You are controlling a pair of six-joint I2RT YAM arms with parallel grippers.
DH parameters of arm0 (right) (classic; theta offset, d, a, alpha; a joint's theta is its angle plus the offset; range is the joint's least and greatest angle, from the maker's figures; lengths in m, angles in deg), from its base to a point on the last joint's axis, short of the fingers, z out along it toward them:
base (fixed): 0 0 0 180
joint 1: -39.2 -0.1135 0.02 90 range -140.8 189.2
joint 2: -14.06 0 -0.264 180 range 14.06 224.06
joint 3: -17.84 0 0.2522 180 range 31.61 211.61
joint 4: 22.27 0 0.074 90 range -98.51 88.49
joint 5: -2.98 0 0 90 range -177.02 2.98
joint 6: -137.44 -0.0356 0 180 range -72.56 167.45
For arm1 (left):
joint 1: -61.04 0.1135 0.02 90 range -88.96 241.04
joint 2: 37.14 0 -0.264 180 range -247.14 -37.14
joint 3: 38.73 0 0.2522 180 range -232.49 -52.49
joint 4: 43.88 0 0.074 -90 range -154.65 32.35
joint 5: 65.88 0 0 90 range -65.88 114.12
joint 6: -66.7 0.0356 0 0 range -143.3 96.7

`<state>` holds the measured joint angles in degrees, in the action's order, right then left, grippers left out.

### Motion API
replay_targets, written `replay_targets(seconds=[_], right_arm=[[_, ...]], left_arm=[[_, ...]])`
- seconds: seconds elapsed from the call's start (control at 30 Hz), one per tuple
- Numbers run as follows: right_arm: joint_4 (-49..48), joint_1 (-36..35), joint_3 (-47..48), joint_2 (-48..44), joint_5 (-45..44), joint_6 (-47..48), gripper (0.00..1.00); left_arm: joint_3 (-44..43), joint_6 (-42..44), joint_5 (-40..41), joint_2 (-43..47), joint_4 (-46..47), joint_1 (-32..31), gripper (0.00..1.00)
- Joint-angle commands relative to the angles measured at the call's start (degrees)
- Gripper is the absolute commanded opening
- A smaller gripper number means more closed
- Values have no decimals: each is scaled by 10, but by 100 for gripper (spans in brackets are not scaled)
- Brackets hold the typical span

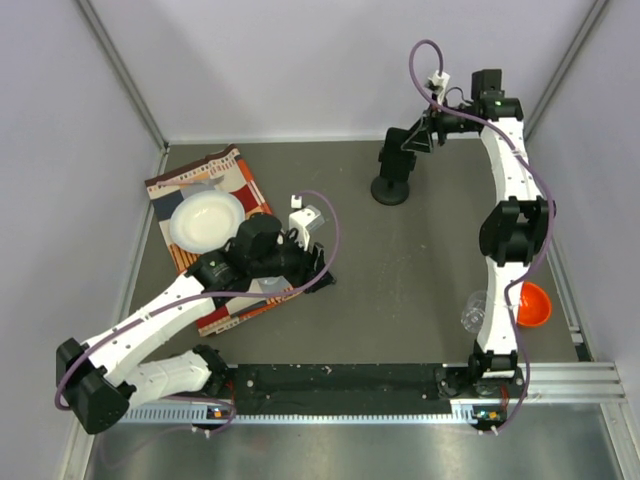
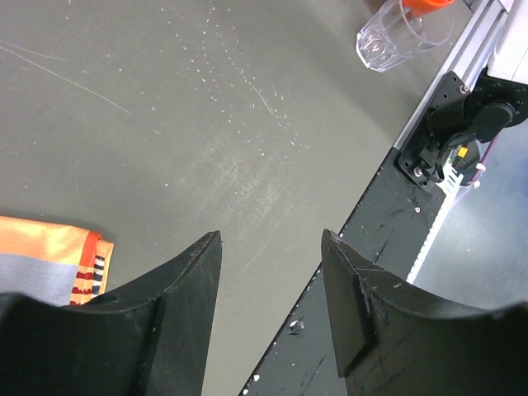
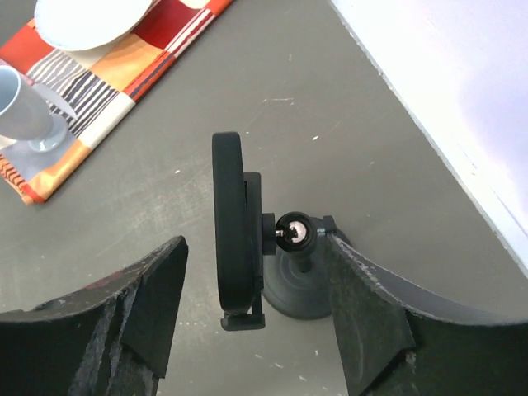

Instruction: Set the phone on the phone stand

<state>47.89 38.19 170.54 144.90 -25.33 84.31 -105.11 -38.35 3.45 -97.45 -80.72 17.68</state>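
Looks nearly done: phone (image 3: 229,223) sits on edge in the stand (image 3: 299,293) on the counter (image 3: 371,157), right claw (image 3: 254,243) apart around it, left claw (image 2: 271,247) apart, empty; only backing off seems left.

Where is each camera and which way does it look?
Top: above and behind, looking down on the table; left arm, right arm show.
Left wrist: on the left arm, facing table and glass; open jaws show.
Right wrist: on the right arm, facing phone on stand; open jaws show.
Shared: top and right wrist both see stand, cloth, plate.
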Motion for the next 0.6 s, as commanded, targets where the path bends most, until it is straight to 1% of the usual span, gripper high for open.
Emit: replay_targets(seconds=[0.0, 0.03, 0.07, 0.1, 0.13, 0.2, 0.23, 0.27, 0.3, 0.33, 0.37, 0.4, 0.43, 0.47, 0.5, 0.53, 0.57], right_arm=[[-41, -11, 43, -51, -20, -38, 69], [-47, -13, 46, -54, -26, -54, 75], [-58, -14, 45, -59, -56, -75, 84], [-86, -16, 35, -79, -85, -130, 90], [-100, -24, 27, -90, -165, -162, 93], [-117, -35, -7, -140, -235, -224, 94], [-124, -51, -22, -164, -320, -248, 94], [-133, -60, -66, -187, -367, -294, 94], [-141, -71, -90, -210, -409, -314, 94], [-155, -91, -117, -262, -495, -332, 94], [-158, -102, -165, -284, -537, -364, 94], [-158, -111, -191, -311, -579, -391, 95], [-157, -120, -216, -354, -646, -409, 95], [-158, -134, -272, -383, -667, -432, 95], [-160, -142, -304, -407, -689, -446, 96], [-167, -151, -337, -463, -737, -460, 96], [-172, -168, -404, -491, -759, -481, 97]], left_arm=[[-13, -10, -3, 34, 30, 3, 57], [-11, -12, -3, 42, 30, 3, 57], [-7, -14, -3, 47, 30, 3, 57], [-6, -18, -3, 52, 30, 3, 57], [-3, -19, -1, 63, 32, 3, 57], [5, -25, 5, 77, 32, 3, 57], [8, -26, 9, 92, 34, 3, 57], [12, -27, 12, 99, 34, 3, 57], [14, -28, 17, 107, 33, 3, 57], [16, -29, 21, 121, 32, 2, 57], [19, -29, 23, 128, 32, 3, 57], [21, -30, 24, 136, 31, 3, 57], [23, -29, 26, 149, 30, 3, 58], [27, -27, 31, 157, 29, 3, 58], [30, -26, 35, 163, 25, 3, 58], [35, -24, 36, 177, 25, 3, 59], [38, -19, 38, 184, 22, 3, 59]])
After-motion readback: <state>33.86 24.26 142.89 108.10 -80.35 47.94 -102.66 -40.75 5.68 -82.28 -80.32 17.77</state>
